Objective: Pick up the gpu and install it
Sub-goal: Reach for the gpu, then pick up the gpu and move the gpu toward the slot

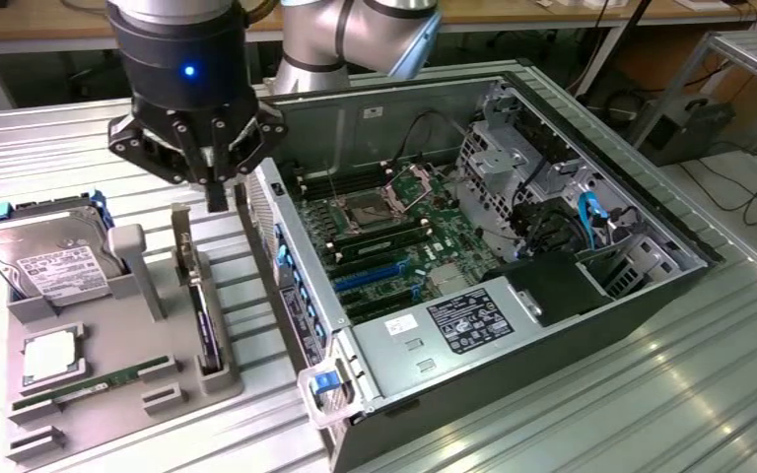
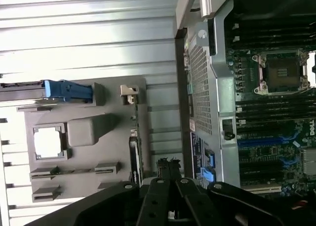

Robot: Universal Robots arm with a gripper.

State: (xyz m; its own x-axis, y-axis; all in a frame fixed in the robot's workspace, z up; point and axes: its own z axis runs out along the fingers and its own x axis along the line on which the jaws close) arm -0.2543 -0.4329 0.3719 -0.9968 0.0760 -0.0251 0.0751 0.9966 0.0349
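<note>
Tool shut, empty, over the gpu — upright at the holder's edge; likely stiff, fragile — grip board edges.

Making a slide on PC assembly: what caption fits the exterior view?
Shut gripper hovers near the gpu, standing on edge in a grey holder beside the open computer case.

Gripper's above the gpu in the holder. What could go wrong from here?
1. The gripper is shut above the gpu; lowered like that, it would probably strike the card's top edge instead of straddling it.
2. The gpu stands on edge in the gray holder, close beside the open case; a skewed lift might knock it against the case's wall.
</note>
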